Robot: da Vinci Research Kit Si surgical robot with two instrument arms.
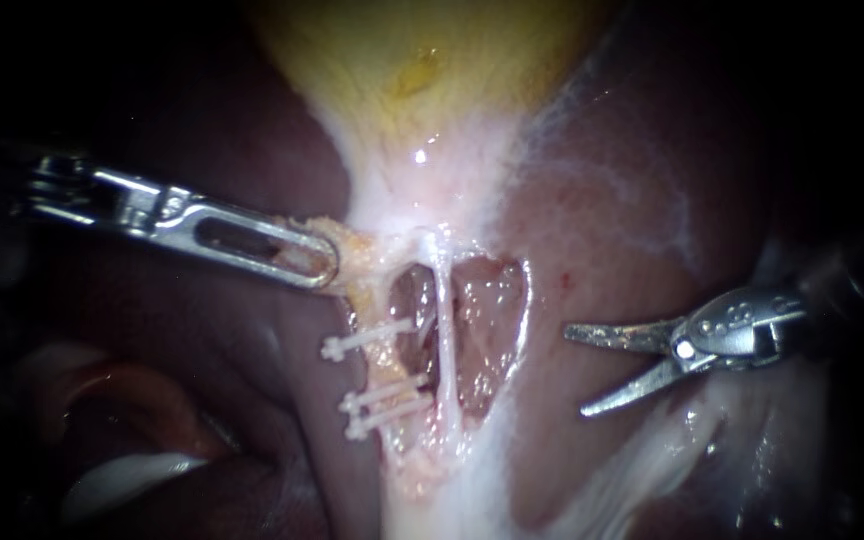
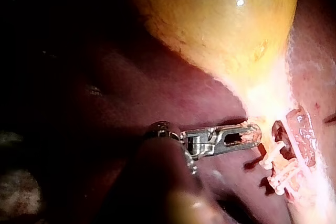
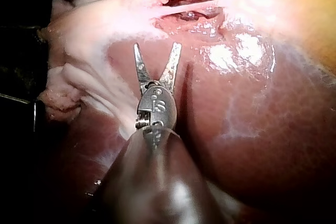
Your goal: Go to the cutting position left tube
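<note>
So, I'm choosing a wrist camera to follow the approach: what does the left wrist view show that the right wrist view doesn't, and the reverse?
Only the left wrist view: the left instrument, jaws shut on tissue beside the white clips, and the gallbladder plainly. Only the right wrist view: the right instrument, jaws open over the liver, well short of the clips. Both: the clips and the liver.

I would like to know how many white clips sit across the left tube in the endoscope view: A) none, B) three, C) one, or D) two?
B: three white clips cross the left tube, one higher and two close together below it.
</note>
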